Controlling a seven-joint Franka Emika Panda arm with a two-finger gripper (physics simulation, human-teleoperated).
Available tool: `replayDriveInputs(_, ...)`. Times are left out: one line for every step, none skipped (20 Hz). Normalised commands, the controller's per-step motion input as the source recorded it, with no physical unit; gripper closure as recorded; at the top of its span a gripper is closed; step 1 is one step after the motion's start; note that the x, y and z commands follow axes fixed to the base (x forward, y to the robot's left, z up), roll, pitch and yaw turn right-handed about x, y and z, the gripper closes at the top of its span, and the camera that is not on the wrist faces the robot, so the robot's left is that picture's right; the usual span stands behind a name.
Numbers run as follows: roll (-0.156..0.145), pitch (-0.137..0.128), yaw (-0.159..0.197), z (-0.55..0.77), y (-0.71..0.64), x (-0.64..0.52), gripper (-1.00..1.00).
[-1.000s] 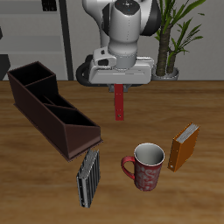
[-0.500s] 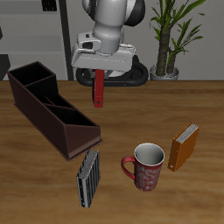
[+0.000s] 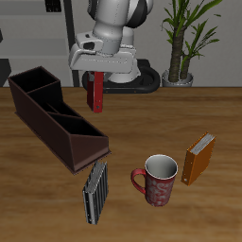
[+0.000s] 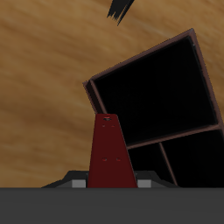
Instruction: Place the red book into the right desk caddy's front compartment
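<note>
Right now your claw is pinching the thin dark red hardcover book by its top edge, and the book hangs upright in the air, clear of the wooden surface. You have it just beside the long dark maroon-brown open-topped desk caddy, close to the caddy's long wall and about level with its middle, but not yet over any compartment. From the wrist view, the red book points down toward the caddy's near corner, with a large open compartment just past that corner and a divider leading to smaller ones beside it.

Around you, several things sit well apart from the book's spot. A red patterned ceramic mug stands upright nearer the surface's front edge, and an orange book stands upright just beside it. A grey-and-black striped book stands near the front edge, close to the caddy's sloped lower end. Farther back, a potted green plant rises beside the robot's base, clear of the arm.

Between the red book and the caddy's openings you have only the caddy's own wall; the mug and both other books lie off toward the front.
</note>
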Motion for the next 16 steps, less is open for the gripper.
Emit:
replayDriveInputs(-0.032,-0.028,0.068,0.03,-0.14,-0.19,1.0)
replayDriveInputs(-0.006,-0.006,0.082,0.02,-0.11,-0.16,1.0)
replayDriveInputs(-0.029,-0.028,0.107,0.13,-0.23,-0.29,1.0)
replayDriveInputs(-0.049,-0.012,0.048,0.08,-0.28,-0.19,1.0)
replayDriveInputs(-0.044,-0.018,0.034,0.06,-0.17,-0.15,1.0)
replayDriveInputs(-0.043,-0.006,0.086,0.04,-0.26,-0.23,1.0)
replayDriveInputs(-0.034,-0.004,0.076,0.01,-0.16,-0.11,1.0)
replayDriveInputs(-0.053,-0.009,0.063,0.0,-0.25,-0.23,1.0)
replayDriveInputs(-0.025,0.01,0.079,0.01,-0.17,-0.17,1.0)
replayDriveInputs(-0.028,-0.007,0.032,0.05,-0.11,-0.14,1.0)
replayDriveInputs(-0.017,-0.048,0.086,0.08,-0.11,-0.19,1.0)
replayDriveInputs(-0.018,-0.011,0.062,0.06,-0.14,-0.18,1.0)
replayDriveInputs(-0.032,-0.028,0.038,0.08,-0.15,-0.2,1.0)
replayDriveInputs(-0.028,-0.04,0.087,0.08,-0.14,-0.15,1.0)
replayDriveInputs(-0.027,-0.02,0.072,0.07,-0.22,-0.18,1.0)
replayDriveInputs(-0.066,-0.04,0.03,0.06,-0.22,-0.1,1.0)
